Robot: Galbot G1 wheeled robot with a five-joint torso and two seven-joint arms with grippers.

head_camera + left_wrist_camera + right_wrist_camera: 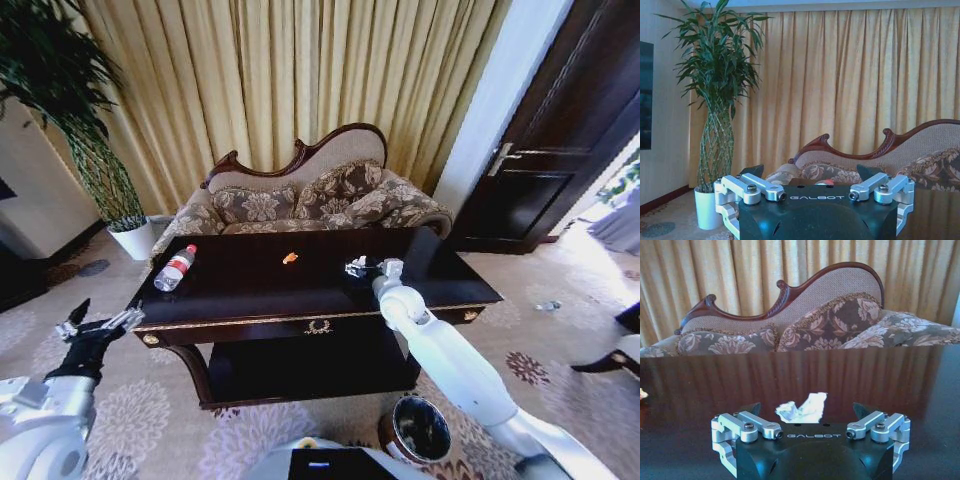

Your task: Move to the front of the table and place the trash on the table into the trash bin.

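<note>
Head view first: the dark glossy table [250, 290] spans the middle of the frame, with the floral sofa [300, 195] behind it. On its top, the clear bottle [175, 268] with the red cap lies at the left end, an orange scrap [290, 258] sits near the centre, and a crumpled white paper [356, 267] lies right of centre. The right gripper [372, 266] reaches in over the tabletop, right at that paper. Down in the lower left, the left gripper [98, 325] hangs off the table's left end, fingers spread. The trash bin [415, 430] stands on the carpet at the bottom, right of centre.

Left wrist view: the left gripper [810, 172] shows its jaws wide apart, nothing between them. A potted plant [715, 125] fills the left side against the curtain [850, 75].

Right wrist view: the right gripper [807, 409] is spread open just above the tabletop, and the crumpled white paper [802, 409] lies between its fingertips, not clamped.
</note>
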